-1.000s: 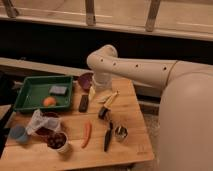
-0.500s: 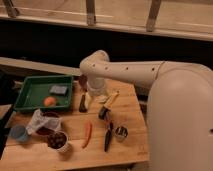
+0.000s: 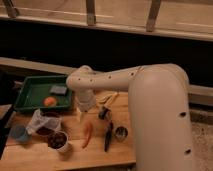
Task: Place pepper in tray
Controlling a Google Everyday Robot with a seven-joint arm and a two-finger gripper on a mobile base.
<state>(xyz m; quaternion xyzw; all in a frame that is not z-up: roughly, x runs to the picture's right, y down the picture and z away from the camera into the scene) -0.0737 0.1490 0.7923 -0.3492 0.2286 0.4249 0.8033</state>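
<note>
Over the middle of the wooden table (image 3: 30, 159) the robot's white arm (image 3: 115, 79) bends down at its elbow, and the gripper (image 3: 81, 116) hangs at its end, pointing down at the tabletop just off the tray's near right corner. Its fingers stand spread and hold nothing. The pepper (image 3: 87, 134), slim and orange-red, lies flat on the wood just beyond the fingertips, towards the table's front edge and a little to the right. Its upper end is close under the gripper, and they do not touch. The green tray (image 3: 35, 91) sits at the table's back left corner, well clear of the pepper, with a round orange fruit (image 3: 49, 101) and a grey-blue sponge (image 3: 58, 90) inside it. A black-handled knife (image 3: 107, 136) lies just right of the pepper and roughly parallel to it, and a small metal cup (image 3: 120, 133) stands beside the knife. Left of the pepper, near the front edge, stands a bowl (image 3: 57, 141) with dark contents. A crumpled clear plastic bag (image 3: 39, 121) lies behind it, and a blue cup (image 3: 19, 133) stands by the table's left edge.
</note>
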